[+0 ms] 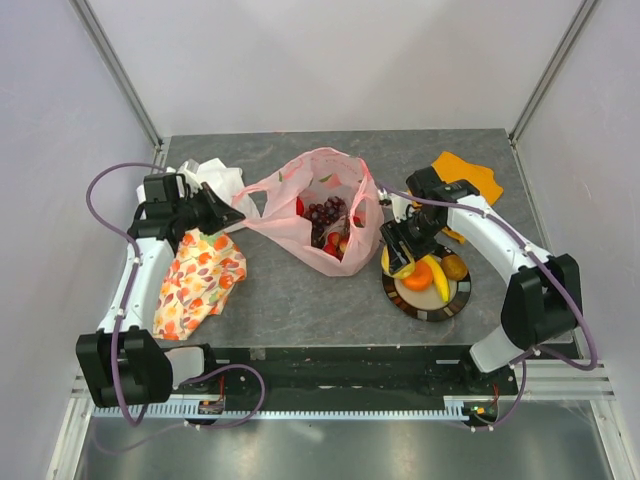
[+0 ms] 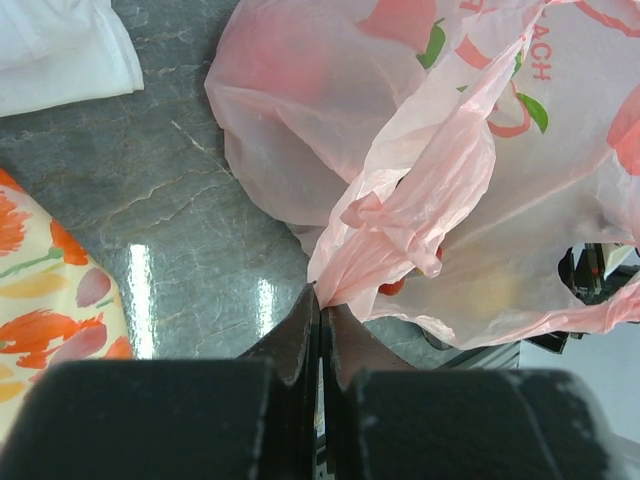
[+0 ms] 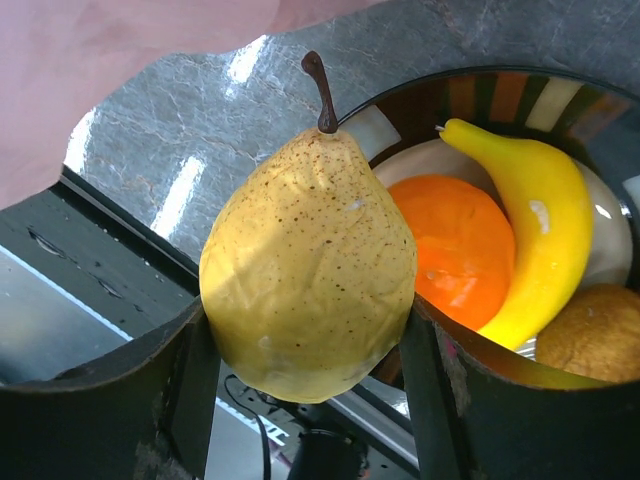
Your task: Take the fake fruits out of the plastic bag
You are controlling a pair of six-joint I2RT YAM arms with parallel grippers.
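The pink plastic bag (image 1: 325,205) lies open mid-table, with the dark grape bunch (image 1: 325,212) and red fruit (image 1: 334,243) inside. My left gripper (image 1: 235,217) is shut on the bag's twisted handle (image 2: 385,235), left of the bag. My right gripper (image 1: 405,262) is shut on a speckled yellow pear (image 3: 310,285), holding it over the back-left rim of the striped plate (image 1: 432,312). On the plate lie an orange (image 3: 455,245), a yellow banana (image 3: 535,235) and a brown oval fruit (image 3: 595,330).
A floral orange-patterned cloth (image 1: 198,280) lies at the near left under the left arm. A white cloth (image 1: 222,180) lies behind the left gripper. An orange cloth (image 1: 468,172) lies at the back right.
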